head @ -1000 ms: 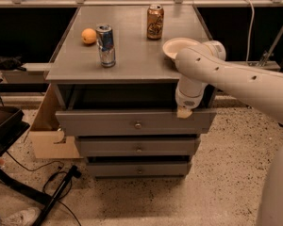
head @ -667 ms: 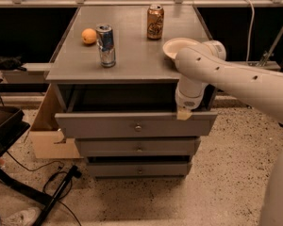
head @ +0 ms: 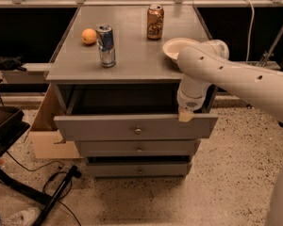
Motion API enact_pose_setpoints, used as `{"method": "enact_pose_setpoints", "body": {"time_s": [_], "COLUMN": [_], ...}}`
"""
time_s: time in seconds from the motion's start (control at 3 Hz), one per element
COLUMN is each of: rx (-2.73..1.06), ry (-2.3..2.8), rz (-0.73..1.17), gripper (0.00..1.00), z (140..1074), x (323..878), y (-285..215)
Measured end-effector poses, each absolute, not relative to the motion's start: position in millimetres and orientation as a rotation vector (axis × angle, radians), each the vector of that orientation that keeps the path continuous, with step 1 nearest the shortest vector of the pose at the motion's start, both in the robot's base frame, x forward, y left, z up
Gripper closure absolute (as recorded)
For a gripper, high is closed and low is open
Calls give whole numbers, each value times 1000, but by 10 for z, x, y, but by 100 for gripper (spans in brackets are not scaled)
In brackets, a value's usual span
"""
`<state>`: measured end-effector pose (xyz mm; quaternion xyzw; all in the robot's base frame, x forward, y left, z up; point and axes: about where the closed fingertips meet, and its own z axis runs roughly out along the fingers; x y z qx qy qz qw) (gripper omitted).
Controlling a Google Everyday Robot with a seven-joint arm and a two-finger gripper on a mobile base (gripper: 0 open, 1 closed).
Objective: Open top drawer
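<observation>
— although a full second has gone by, does anything look different at the top drawer (head: 108,126)?

— slightly. its grey front stands out from under the bench (head: 132,65) a little further than a second ago, with a dark opening behind it. the gripper (head: 185,115) sits at the same spot on the front's upper edge, near the right end and well right of the knob (head: 138,131).

— what does that mean for the task?

— i judge the drawer is already partly open, and the pull is still going on slowly. it could likely come out further.

— is the gripper closed on that edge?

— i cannot tell. its tip meets the top of the front, but whether it clamps the panel or only hooks behind it doesn't show.

— what else is hidden?

— the arm (head: 236,74) covers the drawer's right rear corner and part of the bowl (head: 174,48) on the bench above. the drawer's inside is too dark to say if it holds anything. right of the drawer, the arm runs out of view. below, the two narrower fronts (head: 138,148) show, but whether they sit fully shut is hard to make out.
</observation>
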<state>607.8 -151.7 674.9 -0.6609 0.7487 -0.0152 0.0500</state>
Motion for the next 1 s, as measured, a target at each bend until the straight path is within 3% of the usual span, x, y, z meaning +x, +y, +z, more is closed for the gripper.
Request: {"method": "enact_pose_setpoints", "body": {"time_s": [1.0], "rx": [-2051], "ry": [2287], "rz": [16], "gripper": [100], "z": [6835], "x": [5836], "y": [-1547]}}
